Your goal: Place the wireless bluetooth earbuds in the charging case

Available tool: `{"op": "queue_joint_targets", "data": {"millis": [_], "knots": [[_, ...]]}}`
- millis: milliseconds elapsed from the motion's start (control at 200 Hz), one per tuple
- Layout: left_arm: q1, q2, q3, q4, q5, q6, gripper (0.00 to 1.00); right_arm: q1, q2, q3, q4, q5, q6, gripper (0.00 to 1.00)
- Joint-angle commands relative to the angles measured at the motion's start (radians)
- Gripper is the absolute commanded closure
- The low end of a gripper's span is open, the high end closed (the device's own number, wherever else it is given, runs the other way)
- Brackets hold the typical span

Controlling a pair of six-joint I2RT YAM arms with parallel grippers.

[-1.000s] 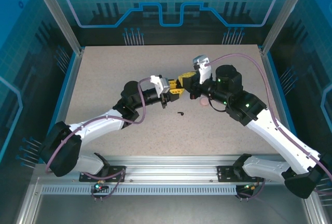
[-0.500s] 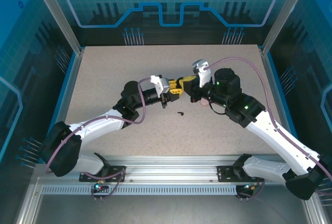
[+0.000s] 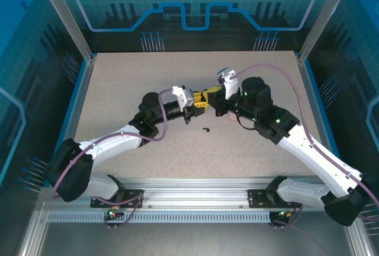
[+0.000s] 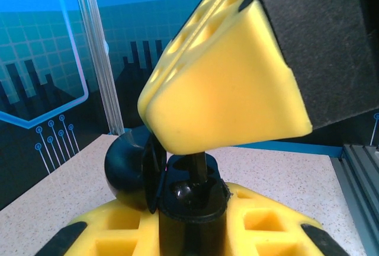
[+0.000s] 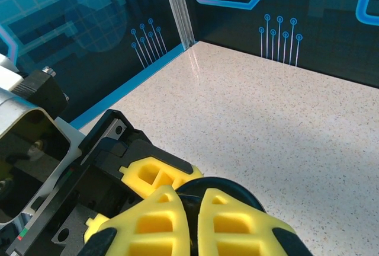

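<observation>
Both arms meet mid speckled worktop (image 3: 118, 90). The left gripper (image 3: 199, 104) clamps a round black plastic case (image 4: 192, 223). The right gripper (image 5: 193, 204) pinches a black stemmed earbud (image 4: 198, 170)

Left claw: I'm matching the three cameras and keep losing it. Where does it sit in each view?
Top external: left claw mid-table, tips meeting the right claw.
Left wrist: bottom edge, clamped on a black case.
Right wrist: lower left, reaching in beneath that camera's own fingers.
Shared landmark: the speckled table.
</observation>
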Motion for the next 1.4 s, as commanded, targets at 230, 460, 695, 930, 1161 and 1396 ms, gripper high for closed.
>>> {"op": "queue_joint_targets", "data": {"millis": [230,460,695,930,1161,1396], "knots": [[-0.007,-0.025,0.028,0.036,-0.001,0.015,1.0,0.009,-0.033,-0.052,-0.051,0.0,-0.012,0.95],[-0.006,-0.025,0.031,0.036,-0.003,0.012,1.0,0.01,-0.018,-0.052,-0.062,-0.028,-0.017,0.95],[-0.006,-0.021,0.03,0.036,-0.022,0.0,1.0,0.023,0.047,-0.005,-0.109,-0.034,-0.031,0.89],[-0.006,-0.012,0.004,0.056,-0.046,-0.009,1.0,0.017,0.044,0.103,-0.149,0.01,0.007,0.55],[-0.005,-0.011,-0.034,0.096,-0.086,-0.014,1.0,-0.032,-0.026,0.231,-0.178,0.008,0.116,0.35],[0.019,-0.048,-0.082,0.125,-0.12,-0.02,1.0,-0.151,-0.078,0.192,-0.35,0.097,0.251,0.32]]}}
